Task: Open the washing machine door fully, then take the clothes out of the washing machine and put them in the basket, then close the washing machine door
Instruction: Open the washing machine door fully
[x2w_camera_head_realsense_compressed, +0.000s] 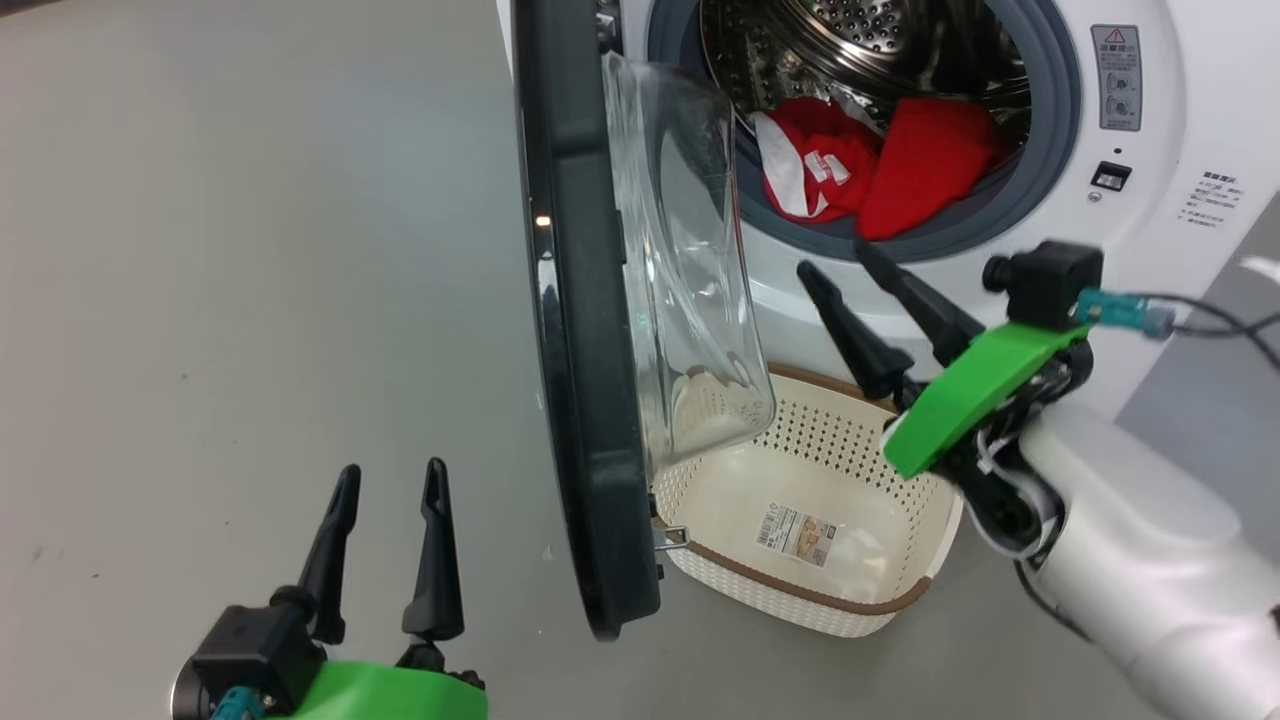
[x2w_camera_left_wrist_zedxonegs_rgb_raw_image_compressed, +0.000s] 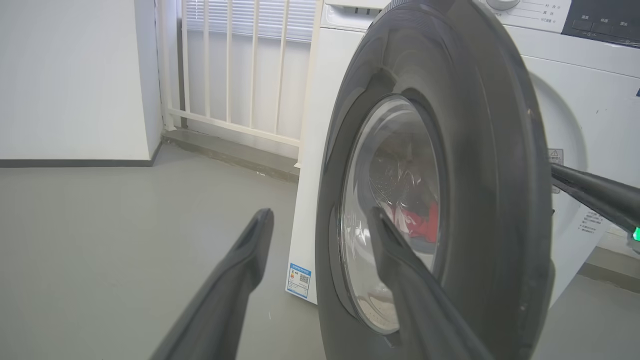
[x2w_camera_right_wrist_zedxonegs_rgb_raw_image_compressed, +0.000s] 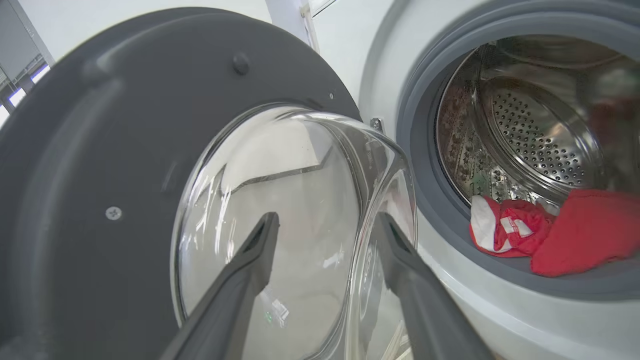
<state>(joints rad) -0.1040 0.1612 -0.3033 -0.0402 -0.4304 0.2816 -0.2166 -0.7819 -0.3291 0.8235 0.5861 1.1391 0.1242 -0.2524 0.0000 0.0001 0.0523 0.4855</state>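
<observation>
White steel makes up the one washer (x2w_camera_head_realsense_compressed: 1180, 200), a front-loader with a grey rubber ring (x2w_camera_head_realsense_compressed: 1055, 150) around a perforated drum (x2w_camera_head_realsense_compressed: 880, 40). Its single door (x2w_camera_head_realsense_compressed: 580, 400) is swung out from the washer's mouth and stands nearly edge-on in the head view. The door has a wide black frame with a bulging clear glass bowl (x2w_camera_head_realsense_compressed: 690, 300) facing the opening.

One cream basket (x2w_camera_head_realsense_compressed: 720, 490) with a brown rim sits on the floor against the washer's front, below the mouth. It has perforated walls and a paper label (x2w_camera_head_realsense_compressed: 797, 533) on its bottom.

Two pieces of clothes (x2w_camera_head_realsense_compressed: 930, 160) can be counted at the washer's mouth, draped on the lower ring: one plain red, the other red with white parts and a small white tag.

Of the two claws, the right claw (x2w_camera_head_realsense_compressed: 832, 257) hangs just below the washer's mouth, fingers apart and empty. The left claw (x2w_camera_head_realsense_compressed: 392, 470) is well away from the washer, on the door's outer side, fingers likewise spread on nothing.
</observation>
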